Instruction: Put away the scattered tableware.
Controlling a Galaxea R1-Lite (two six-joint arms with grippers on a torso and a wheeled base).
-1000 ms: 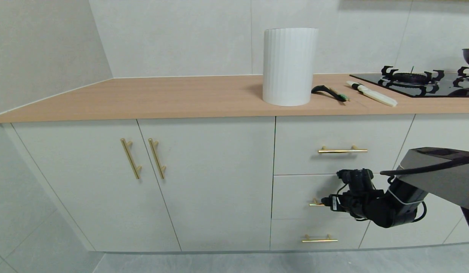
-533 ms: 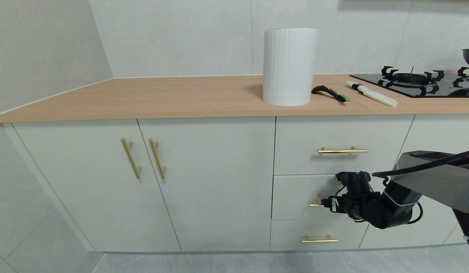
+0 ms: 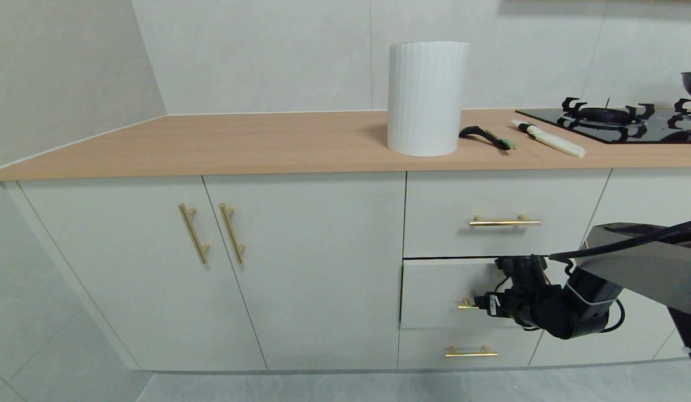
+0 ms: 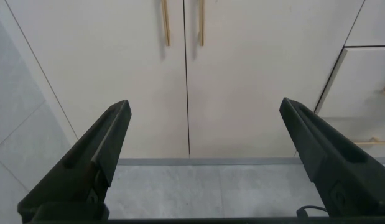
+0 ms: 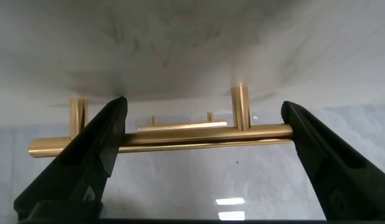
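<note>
Head view: the middle drawer (image 3: 434, 293) now stands slightly ajar, a dark gap showing along its top and left side where half a second ago it sat flush. The right gripper (image 3: 478, 303) is at the drawer's gold handle (image 3: 464, 305), a shade lower and farther out than before. The wood-topped table (image 3: 239, 145) carries one white ribbed canister (image 3: 427, 97) near its front edge. Two pieces of tableware lie unmoved toward the right end: a black-handled utensil (image 3: 485, 135) just beside the canister, and a cream knife (image 3: 546, 138) between that utensil and the black hob (image 3: 613, 120). Below are two cabinet doors and three drawers, each with one gold handle, five in all. Pale tiles cover the wall and the floor.

Left wrist view: the left gripper (image 4: 204, 104) hangs low before the two cabinet doors, its fingers spread wide and holding nothing. Two upright door handles, the grey floor (image 4: 180, 193) and the edge of the ajar drawer appear beyond it.

Right wrist view: the right gripper's fingers are spread wide, with the handle's bar running across from one to the other; they are not clamped on it, and contact cannot be judged.
</note>
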